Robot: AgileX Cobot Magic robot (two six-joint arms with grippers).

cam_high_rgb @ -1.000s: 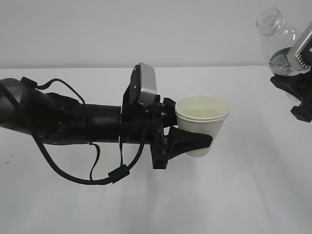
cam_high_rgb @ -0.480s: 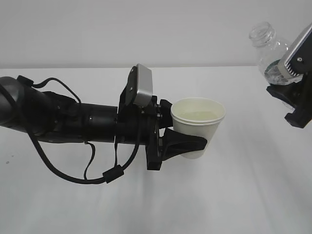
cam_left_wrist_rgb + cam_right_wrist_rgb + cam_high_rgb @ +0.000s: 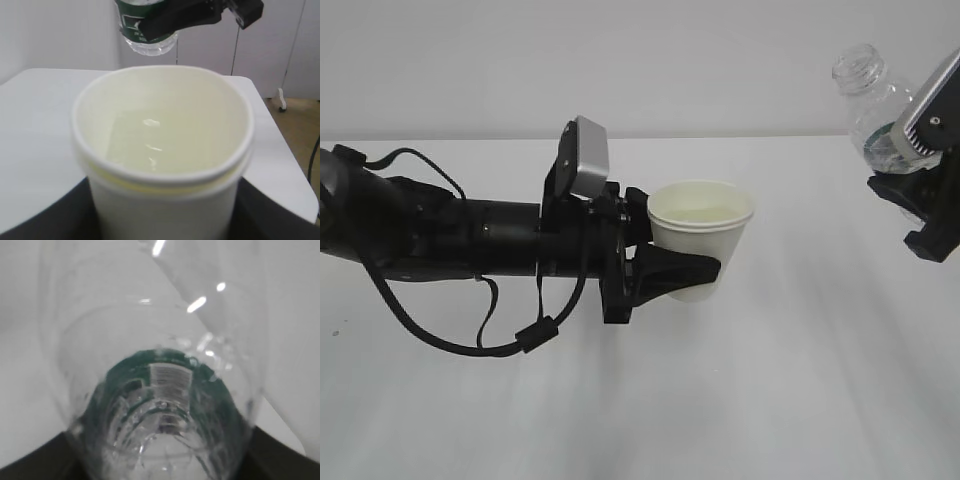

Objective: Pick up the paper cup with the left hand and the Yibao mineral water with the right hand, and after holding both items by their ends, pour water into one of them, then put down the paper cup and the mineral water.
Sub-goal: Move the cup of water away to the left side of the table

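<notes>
- Your left pincer [image 3: 685, 278] is clamped on the cup [image 3: 698, 238], held upright above the table [image 3: 800, 380], water inside.
- Your right pincer [image 3: 920, 205] grips the bottle [image 3: 875, 100] by its lower end at the right edge, neck tilted up-left.
- Cup and bottle are well apart, with bare table between and in front.

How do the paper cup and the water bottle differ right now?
The paper cup is opaque white and sits upright with water inside; the water bottle is clear plastic with a green label and leans with its open neck up-left. The cup is wide-mouthed, the bottle narrow-necked and held higher. Both are gripped off the table.
</notes>
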